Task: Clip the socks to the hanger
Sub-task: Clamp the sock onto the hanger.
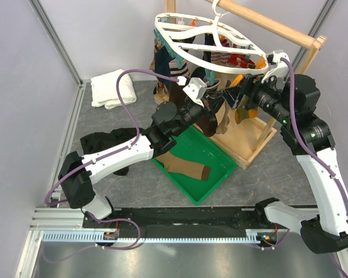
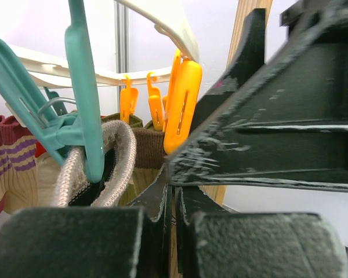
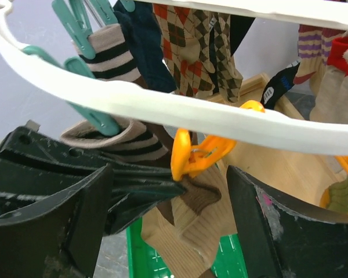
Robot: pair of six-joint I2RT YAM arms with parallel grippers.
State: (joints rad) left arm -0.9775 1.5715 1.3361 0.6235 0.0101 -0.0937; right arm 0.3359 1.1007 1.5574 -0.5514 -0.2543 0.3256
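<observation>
Upper centre, under the hanger (image 1: 220,68), the right gripper (image 3: 169,179) is flanking an orange clip (image 3: 191,157), fingers apart; the left gripper (image 3: 177,190) is pressing fingers together against a tan sock (image 3: 185,231).

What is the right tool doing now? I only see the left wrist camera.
Observer: The right tool is open, with one finger on each side of an orange clip.
Operator: Is that clip on a sock?
Observer: Its tip meets the brown cuff of a tan sock. I cannot make out the bite itself.
Operator: Any socks unclipped?
Observer: One brown sock lies in the green tray.
</observation>
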